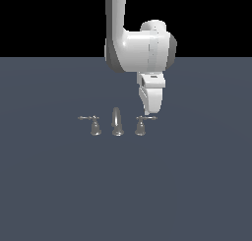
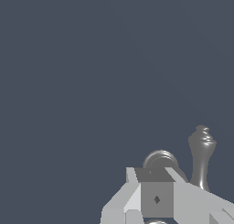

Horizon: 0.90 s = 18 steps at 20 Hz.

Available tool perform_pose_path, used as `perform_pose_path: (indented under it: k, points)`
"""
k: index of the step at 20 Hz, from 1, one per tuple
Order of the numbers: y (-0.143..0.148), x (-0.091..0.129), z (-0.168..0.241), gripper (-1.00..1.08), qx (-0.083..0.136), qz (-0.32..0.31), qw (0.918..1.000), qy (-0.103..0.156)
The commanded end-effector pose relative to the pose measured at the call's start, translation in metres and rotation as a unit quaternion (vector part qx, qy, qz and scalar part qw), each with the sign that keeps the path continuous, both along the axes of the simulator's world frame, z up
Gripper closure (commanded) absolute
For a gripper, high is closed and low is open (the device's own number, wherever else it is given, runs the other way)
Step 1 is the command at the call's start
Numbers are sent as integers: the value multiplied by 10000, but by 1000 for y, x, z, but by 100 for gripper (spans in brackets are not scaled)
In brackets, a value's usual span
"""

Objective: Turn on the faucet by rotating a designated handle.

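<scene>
The faucet is a tiny grey metal set on the floor, with a tall spout (image 1: 117,122) in the middle. The handle (image 1: 141,127) stands at the exterior view's right of the spout, its thin lever pointing right. The twin handle (image 1: 94,126) is on the other side, lever pointing left. My gripper (image 1: 146,113) hangs point-down just above the right handle's lever and its fingers look closed on nothing. In the wrist view the fingertips (image 2: 156,182) sit right over the handle's round top (image 2: 160,160), with the lever beside it.
The white arm (image 1: 140,50) comes down from above and behind the faucet. A flat dark grey-blue floor (image 1: 126,195) lies all around the set.
</scene>
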<state>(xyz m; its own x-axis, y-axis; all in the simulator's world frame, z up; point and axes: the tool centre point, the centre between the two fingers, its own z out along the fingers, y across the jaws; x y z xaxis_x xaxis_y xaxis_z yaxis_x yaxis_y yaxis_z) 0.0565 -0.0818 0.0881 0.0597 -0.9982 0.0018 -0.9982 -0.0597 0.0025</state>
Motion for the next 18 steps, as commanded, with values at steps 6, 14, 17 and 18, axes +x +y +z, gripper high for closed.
perform_pose_path:
  k: [6, 14, 17, 18]
  points:
    - [-11, 7, -12, 108, 6, -271, 9996, -12]
    - [-16, -2, -12, 108, 6, -271, 9996, -10]
    - [-20, -11, -12, 108, 6, -271, 9996, -10]
    - [-22, -14, -12, 108, 6, -271, 9996, -10]
